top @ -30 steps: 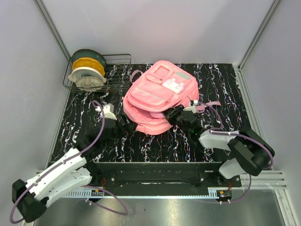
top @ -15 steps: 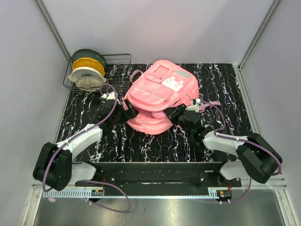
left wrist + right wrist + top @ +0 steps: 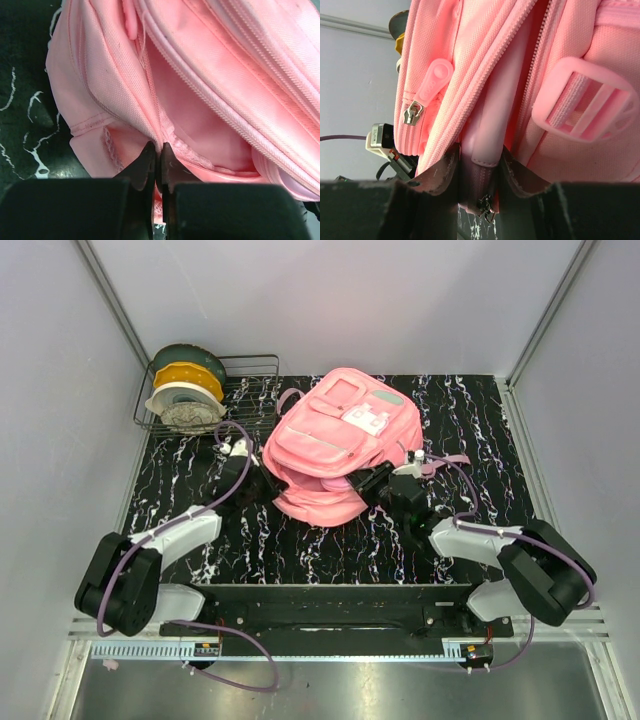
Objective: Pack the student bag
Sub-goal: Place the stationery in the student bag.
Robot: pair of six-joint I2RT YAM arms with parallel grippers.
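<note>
Student bag (image 3: pixel 335 440) open; L fingers (image 3: pixel 145 167) tight on rim, R fingers (image 3: pixel 442 172) clamping pink item (image 3: pixel 490 130) within

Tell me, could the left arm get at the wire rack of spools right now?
Probably not yet: the left gripper is shut on the student bag at its opening edge and must let go first. Otherwise nothing stands between it and the wire rack.
</note>
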